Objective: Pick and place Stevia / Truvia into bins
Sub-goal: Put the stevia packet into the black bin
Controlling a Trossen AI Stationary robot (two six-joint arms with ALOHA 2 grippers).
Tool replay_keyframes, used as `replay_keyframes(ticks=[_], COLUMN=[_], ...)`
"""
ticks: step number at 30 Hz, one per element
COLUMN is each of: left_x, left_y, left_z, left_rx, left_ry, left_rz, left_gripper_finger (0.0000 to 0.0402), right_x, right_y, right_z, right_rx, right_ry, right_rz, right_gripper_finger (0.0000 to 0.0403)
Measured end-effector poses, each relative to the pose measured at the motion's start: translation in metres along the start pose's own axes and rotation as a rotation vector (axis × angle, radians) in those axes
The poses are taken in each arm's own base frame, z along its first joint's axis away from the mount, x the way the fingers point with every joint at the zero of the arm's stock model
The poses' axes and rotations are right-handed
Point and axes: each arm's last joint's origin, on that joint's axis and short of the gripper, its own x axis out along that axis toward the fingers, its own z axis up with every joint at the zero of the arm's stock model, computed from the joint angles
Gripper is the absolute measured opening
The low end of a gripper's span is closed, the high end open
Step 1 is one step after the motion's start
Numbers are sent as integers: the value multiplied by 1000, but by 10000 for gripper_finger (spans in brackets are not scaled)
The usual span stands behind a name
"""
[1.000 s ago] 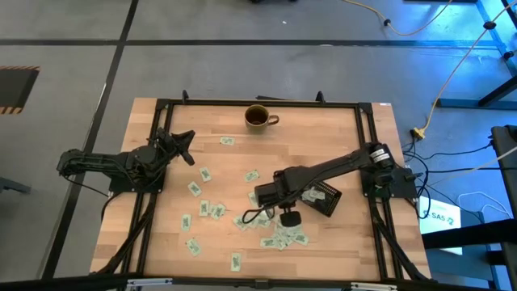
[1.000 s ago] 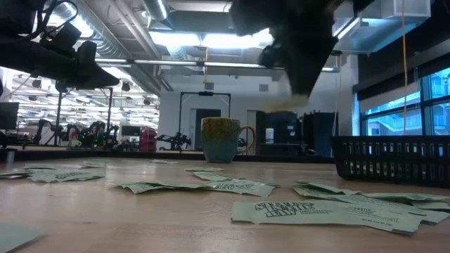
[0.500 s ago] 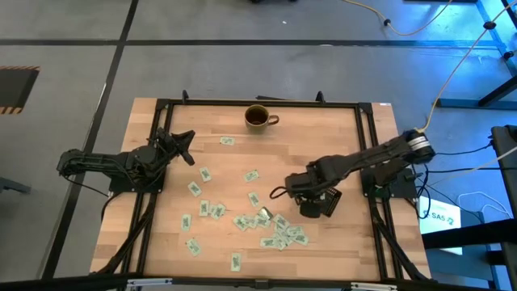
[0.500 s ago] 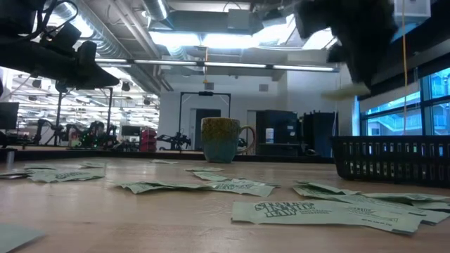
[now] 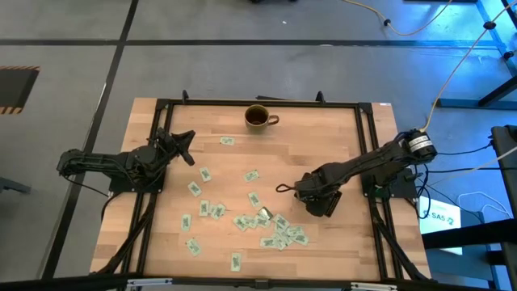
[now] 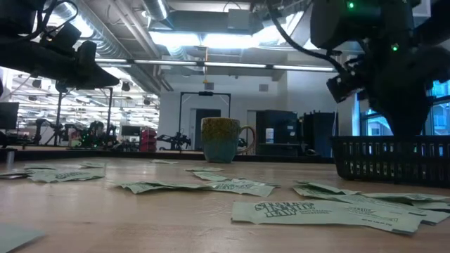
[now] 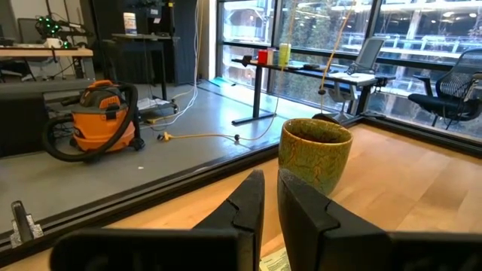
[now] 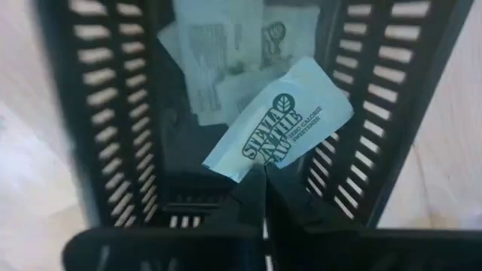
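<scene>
Blocking the bin [image 5: 329, 204] — right gripper [image 5: 317, 196] overhead.

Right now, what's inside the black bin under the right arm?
In the bin, a few Stevia sachets lie flat on the floor. The right end effector releases another sachet just above them. Its fingers hide the near end of the compartment.

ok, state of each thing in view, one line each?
right gripper: over the bin, letting go of a Stevia sachet.
bin: upright on the table, a few sachets already inside.
loose sachets: scattered flat on the table.
mug: upright at the far edge.
left gripper: parked at the left side, holding nothing.
</scene>
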Motion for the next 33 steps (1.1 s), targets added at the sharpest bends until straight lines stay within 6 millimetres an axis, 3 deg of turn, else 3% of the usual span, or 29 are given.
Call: replay_keyframes(ticks=[10,18,23,26,33], left_x=[0,0,0,0,0], left_y=[0,0,0,0,0], left_z=[0,0,0,0,0], left_rx=[0,0,0,0,0], left_ry=[0,0,0,0,0], left_rz=[0,0,0,0,0], left_gripper_finger=[33,33,33,33,33], right_x=[1,-44,-80,-92,-79], right_y=[1,16,41,58,98], right_z=[2,17,31,35,20], right_rx=[24,41,-153,-238,-393], right_ry=[-19,-126,-334,-443,-420], right_rz=[18,75,223,304,299], right_gripper_finger=[52,83,85,85,85])
